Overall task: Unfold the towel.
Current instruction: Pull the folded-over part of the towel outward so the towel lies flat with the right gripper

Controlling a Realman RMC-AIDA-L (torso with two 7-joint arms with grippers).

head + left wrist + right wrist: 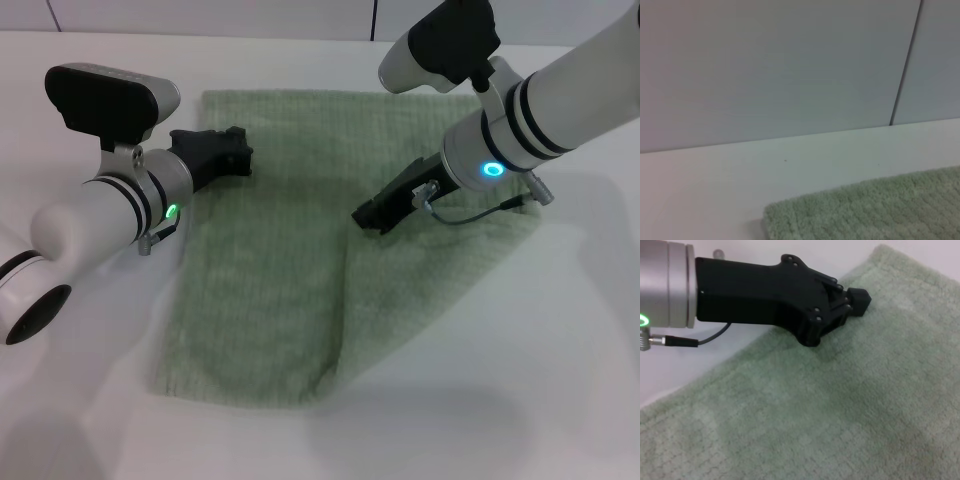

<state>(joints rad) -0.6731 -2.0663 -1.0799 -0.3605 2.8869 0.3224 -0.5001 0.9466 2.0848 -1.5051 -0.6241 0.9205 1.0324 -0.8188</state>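
Worktop [520,400]: white and flat, carrying the towel; the bare near part lies in front of both hands.
Towel [270,260]: pale green terry cloth lying on the worktop between and under the two hands. Its near edge lies closest to the robot, and a diagonal fold line runs from that edge up toward the right hand, where a layer lies doubled over.
Left hand [238,152]: black, low over the towel's left side near its far corner, pointing inward across the cloth. In the right wrist view [852,300] the fingers look drawn together at the tip, resting on or just above the pile; whether any cloth is pinched I cannot tell.
Right hand [372,216]: black, angled down onto the towel's right half, its tip at the top of the fold line. Whether its fingers are apart or together cannot be told.
Far towel corner [775,217]: rounded, lying flat on the worktop.
Wall [780,65]: grey panels with a seam, beyond the worktop's far edge.
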